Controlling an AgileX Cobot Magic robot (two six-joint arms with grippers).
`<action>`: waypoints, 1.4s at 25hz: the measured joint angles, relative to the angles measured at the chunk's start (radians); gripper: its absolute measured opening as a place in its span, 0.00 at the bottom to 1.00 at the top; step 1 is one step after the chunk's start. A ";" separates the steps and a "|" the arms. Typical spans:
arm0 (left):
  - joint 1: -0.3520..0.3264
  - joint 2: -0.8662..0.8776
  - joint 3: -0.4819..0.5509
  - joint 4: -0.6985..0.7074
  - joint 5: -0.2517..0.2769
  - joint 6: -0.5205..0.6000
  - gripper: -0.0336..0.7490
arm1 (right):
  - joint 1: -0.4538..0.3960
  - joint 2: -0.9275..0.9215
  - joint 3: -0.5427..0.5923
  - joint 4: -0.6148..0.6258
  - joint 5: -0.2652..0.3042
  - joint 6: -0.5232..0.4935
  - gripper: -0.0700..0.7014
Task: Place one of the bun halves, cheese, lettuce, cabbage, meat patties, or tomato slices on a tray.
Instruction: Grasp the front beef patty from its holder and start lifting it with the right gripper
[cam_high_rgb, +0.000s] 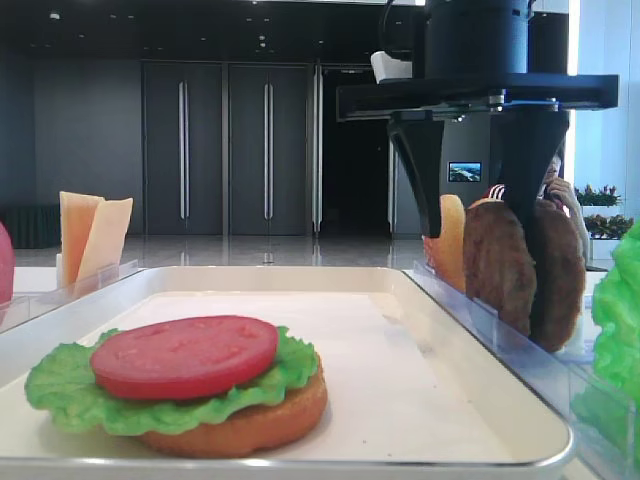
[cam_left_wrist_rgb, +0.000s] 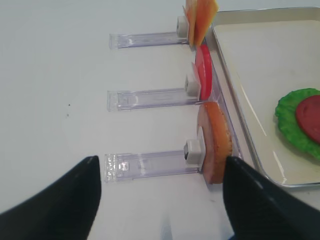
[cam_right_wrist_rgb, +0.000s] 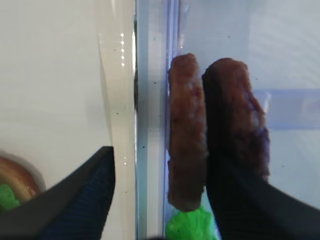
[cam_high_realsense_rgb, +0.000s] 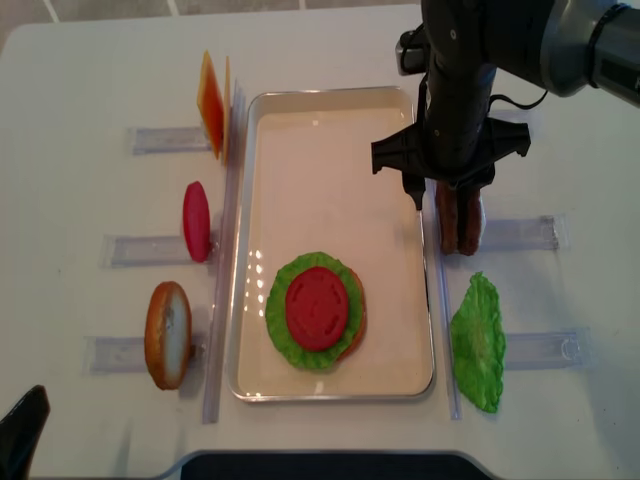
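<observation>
Two meat patties (cam_high_realsense_rgb: 460, 222) stand on edge in a clear holder just right of the tray (cam_high_realsense_rgb: 330, 130). My right gripper (cam_high_realsense_rgb: 445, 195) hangs open over them. One finger (cam_right_wrist_rgb: 75, 200) is above the tray's rim, and the other (cam_high_rgb: 527, 180) reaches down between the patties, so the nearer patty (cam_right_wrist_rgb: 187, 135) lies between the jaws, not gripped. On the tray a tomato slice (cam_high_rgb: 185, 355) tops lettuce (cam_high_rgb: 60, 390) and a bun half (cam_high_rgb: 250, 430). My left gripper (cam_left_wrist_rgb: 160, 200) is open above the table beside an upright bun half (cam_left_wrist_rgb: 215, 145).
Left of the tray, clear holders carry cheese (cam_high_realsense_rgb: 212, 100), a tomato slice (cam_high_realsense_rgb: 196, 220) and the bun half (cam_high_realsense_rgb: 167, 335). Another lettuce leaf (cam_high_realsense_rgb: 478, 340) sits in a holder at the right, in front of the patties. An orange bun half (cam_high_rgb: 447, 245) stands behind them.
</observation>
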 joint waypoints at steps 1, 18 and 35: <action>0.000 0.000 0.000 0.000 0.000 0.000 0.78 | 0.000 0.001 0.000 0.004 -0.001 0.000 0.63; 0.000 0.000 0.000 0.000 0.000 0.000 0.78 | 0.000 0.002 0.000 -0.022 -0.023 0.000 0.54; 0.000 0.000 0.000 0.000 0.000 0.000 0.78 | -0.002 0.004 0.000 -0.067 0.010 0.005 0.28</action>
